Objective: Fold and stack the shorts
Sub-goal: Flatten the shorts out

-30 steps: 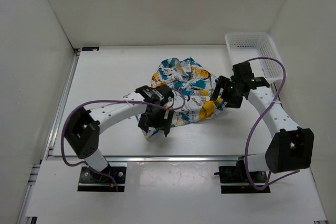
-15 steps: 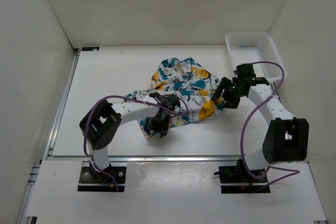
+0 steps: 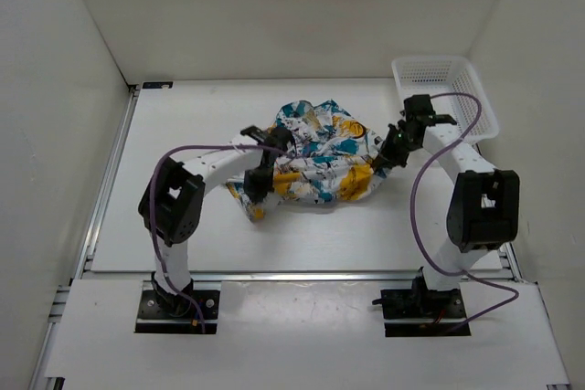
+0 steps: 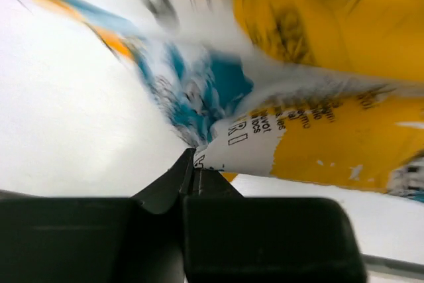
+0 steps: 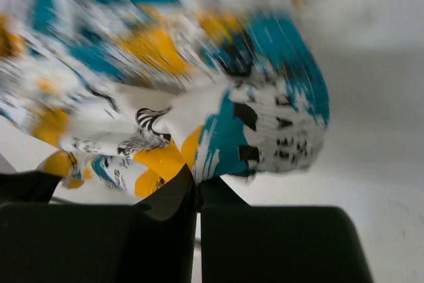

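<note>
Evidently the soft white fabric shorts (image 3: 315,154) printed yellow-orange, teal and black are being spread, bunched in the middle of the white surface (image 3: 183,116) and pinched at opposite edges by the tightly closed left fingers (image 4: 171,187) and right fingers (image 5: 171,197); an outward, flattening pull is called for next.

Shorts (image 3: 315,151): white fabric with yellow-orange, teal and black print. Unfolded, crumpled into a bunched heap, drawn out left to right. Lies about mid-bench, slightly toward the far edge.
</note>
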